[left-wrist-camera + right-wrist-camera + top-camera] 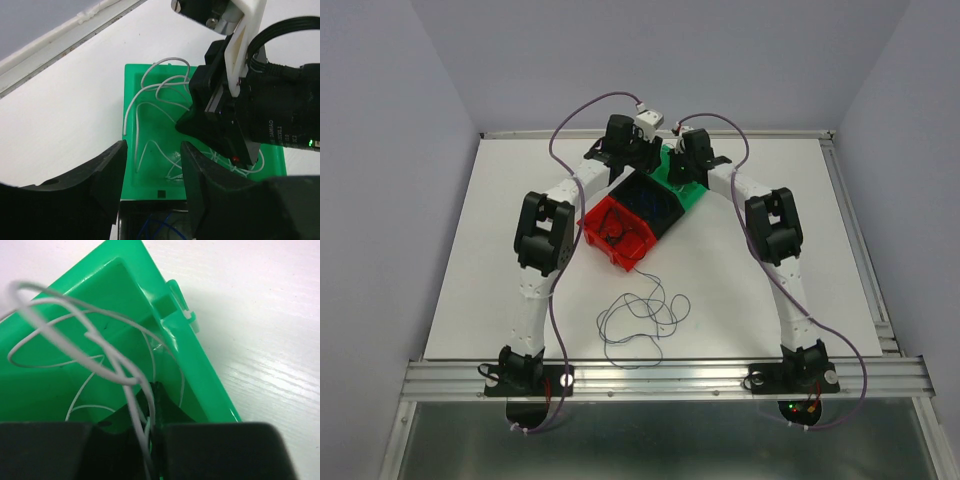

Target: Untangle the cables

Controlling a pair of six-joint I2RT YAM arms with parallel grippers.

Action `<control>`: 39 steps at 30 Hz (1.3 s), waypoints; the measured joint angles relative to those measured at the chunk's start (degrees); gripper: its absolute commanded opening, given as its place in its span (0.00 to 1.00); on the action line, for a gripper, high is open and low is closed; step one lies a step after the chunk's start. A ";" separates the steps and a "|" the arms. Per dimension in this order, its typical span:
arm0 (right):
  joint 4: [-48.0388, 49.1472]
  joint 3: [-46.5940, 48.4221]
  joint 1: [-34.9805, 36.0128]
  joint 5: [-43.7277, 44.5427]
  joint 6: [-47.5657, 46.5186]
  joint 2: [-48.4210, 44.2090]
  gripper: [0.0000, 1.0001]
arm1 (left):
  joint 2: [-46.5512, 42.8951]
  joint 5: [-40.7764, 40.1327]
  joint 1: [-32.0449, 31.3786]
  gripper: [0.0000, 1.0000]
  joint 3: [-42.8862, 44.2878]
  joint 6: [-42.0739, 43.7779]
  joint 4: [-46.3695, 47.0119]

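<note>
Right end effector [150, 437] was clenched on the white cable [120, 371] in the green bin [210, 385], left end effector [151, 156] released. Dark cables [640, 316] lay tangled on the counter [770, 285]; floppy, featherlight, I'd grab a loose end.

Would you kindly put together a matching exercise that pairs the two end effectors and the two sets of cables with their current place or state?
Column one:
1. white cable
2. dark cables
3. left end effector
4. right end effector

Column two:
A. open
B. loose on the table
C. shut on the white cable
D. lying in the green bin

Pairs: 1-D, 2-B, 3-A, 4-C.
</note>
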 measured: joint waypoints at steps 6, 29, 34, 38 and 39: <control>-2.19 -0.04 0.04 0.98 -0.76 -1.09 0.40 | -2.12 0.79 0.44 0.58 -2.21 -0.13 -0.04; -4.66 -19.61 1.66 4.92 -2.23 -27.93 0.91 | -11.56 2.69 0.76 0.79 -9.86 1.70 -2.01; -1.57 -40.81 8.00 4.83 -0.52 -41.55 1.00 | -30.18 3.54 1.16 0.84 -25.38 4.83 -1.97; 2.43 -56.74 16.24 4.48 2.03 -51.91 1.00 | -45.66 5.66 1.92 0.89 -35.76 7.02 -1.09; 3.21 -59.71 18.32 4.11 2.71 -53.66 1.00 | -47.28 5.86 2.05 0.89 -36.89 7.30 -1.01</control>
